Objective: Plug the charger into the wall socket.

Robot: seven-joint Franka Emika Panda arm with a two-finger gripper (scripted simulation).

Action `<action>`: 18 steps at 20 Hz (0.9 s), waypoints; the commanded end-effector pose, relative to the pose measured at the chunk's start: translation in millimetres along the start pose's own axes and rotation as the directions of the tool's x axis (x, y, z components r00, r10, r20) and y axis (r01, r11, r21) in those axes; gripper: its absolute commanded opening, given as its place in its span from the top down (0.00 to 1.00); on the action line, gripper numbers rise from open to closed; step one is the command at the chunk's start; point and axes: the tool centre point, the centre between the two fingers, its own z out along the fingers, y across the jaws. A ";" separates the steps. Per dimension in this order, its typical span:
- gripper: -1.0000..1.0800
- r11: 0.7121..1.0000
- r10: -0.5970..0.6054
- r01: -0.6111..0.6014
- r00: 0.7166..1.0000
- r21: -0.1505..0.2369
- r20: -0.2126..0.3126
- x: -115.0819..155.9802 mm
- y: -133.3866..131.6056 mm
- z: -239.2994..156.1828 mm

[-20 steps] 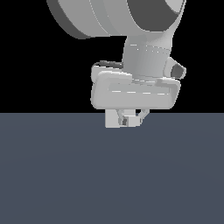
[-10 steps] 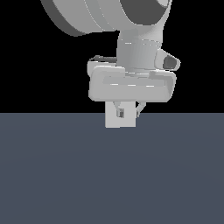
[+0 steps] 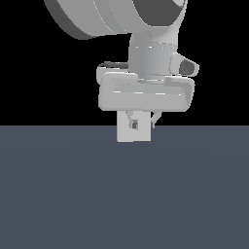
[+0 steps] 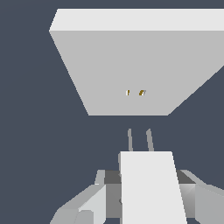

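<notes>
In the wrist view my gripper (image 4: 146, 194) is shut on the charger (image 4: 146, 183), a white boxy block held between the grey fingers (image 4: 87, 205). Its two short prongs (image 4: 140, 140) point at the wall socket (image 4: 131, 61), a flat white square plate with two small yellowish holes (image 4: 134, 92). A gap separates the prong tips from the plate. The prongs line up roughly with the holes. In the exterior view a white square (image 3: 133, 131) shows directly below the hand, with the fingers (image 3: 131, 118) at its top. The charger cannot be made out there.
The dark grey floor (image 3: 58, 194) spreads around the socket in both views. The arm's large grey links (image 3: 112, 19) fill the upper part of the exterior view.
The hand has tilted level and risen slightly, shifting a little toward the exterior view's left. More of the white square shows below it. The grip has not changed.
</notes>
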 end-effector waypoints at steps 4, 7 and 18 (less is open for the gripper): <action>1.00 1.000 0.000 0.000 1.000 0.000 0.000 -0.3 0.6 0.1; 1.00 1.000 0.000 0.000 1.000 0.000 0.000 0.4 0.6 0.4; 1.00 1.000 -0.001 0.001 1.000 -0.002 0.001 30.0 0.4 14.3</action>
